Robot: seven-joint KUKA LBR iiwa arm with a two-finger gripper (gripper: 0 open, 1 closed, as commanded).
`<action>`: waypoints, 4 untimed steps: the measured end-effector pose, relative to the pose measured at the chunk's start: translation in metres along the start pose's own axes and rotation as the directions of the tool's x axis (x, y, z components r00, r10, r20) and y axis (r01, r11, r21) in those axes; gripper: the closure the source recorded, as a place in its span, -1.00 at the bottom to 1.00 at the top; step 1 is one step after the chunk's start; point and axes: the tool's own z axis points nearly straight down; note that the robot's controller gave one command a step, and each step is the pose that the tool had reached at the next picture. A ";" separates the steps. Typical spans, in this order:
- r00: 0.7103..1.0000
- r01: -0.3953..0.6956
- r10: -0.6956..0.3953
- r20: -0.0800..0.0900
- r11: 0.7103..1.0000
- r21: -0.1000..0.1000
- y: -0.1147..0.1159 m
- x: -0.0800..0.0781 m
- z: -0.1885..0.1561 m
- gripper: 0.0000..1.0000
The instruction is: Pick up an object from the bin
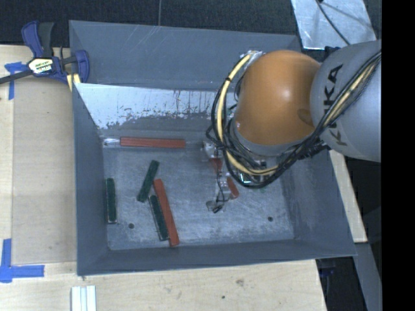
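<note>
My gripper (218, 203) hangs below the arm's orange dome, low over a reddish-brown stick right of the middle of the bin. To its left lies another reddish-brown stick (166, 214), slanted, with a dark green stick (157, 218) pressed along its left side. A second dark green stick (148, 180) lies tilted just above them. A longer reddish-brown stick (153, 143) rests flat along the foot of the back wall. None of these other sticks touches the gripper.
Another dark green stick (111, 201) lies upright in the picture near the bin's left wall. The arm and its cables cover the right back part of the bin. Bare floor stretches to the right and front of the gripper.
</note>
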 end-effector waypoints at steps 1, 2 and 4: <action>0.963 0.271 -0.271 0.008 0.963 0.000 0.048 -0.091 0.060 -1.00; 0.799 0.602 -0.602 0.003 0.799 0.001 0.079 -0.109 0.142 -1.00; 0.826 0.564 -0.564 0.013 0.826 0.009 0.006 -0.102 0.046 1.00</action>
